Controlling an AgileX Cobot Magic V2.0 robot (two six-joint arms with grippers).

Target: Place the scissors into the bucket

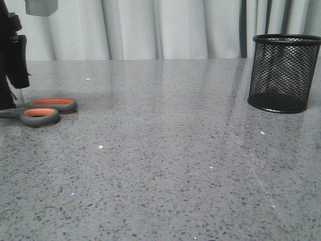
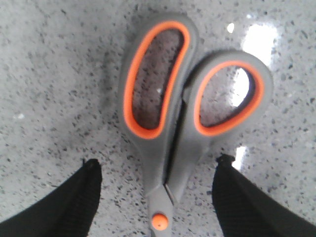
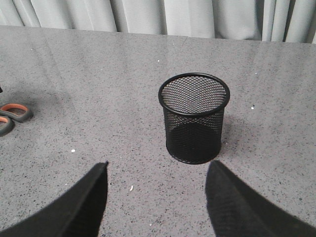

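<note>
The scissors (image 1: 42,111) lie flat on the grey speckled table at the far left, grey handles with orange-lined loops pointing right. In the left wrist view the scissors (image 2: 165,148) sit between the two black fingers of my left gripper (image 2: 157,165), which is open and straddles the neck near the orange pivot without touching it. The left arm (image 1: 12,60) stands over the blades, which are hidden. The bucket (image 1: 283,73), a black mesh cup, stands upright at the far right. My right gripper (image 3: 157,165) is open and empty, short of the bucket (image 3: 193,118).
Pale curtains (image 1: 150,27) hang behind the table's far edge. The grey speckled tabletop (image 1: 165,165) stretches between scissors and bucket. The scissor handles (image 3: 12,116) also show at the edge of the right wrist view.
</note>
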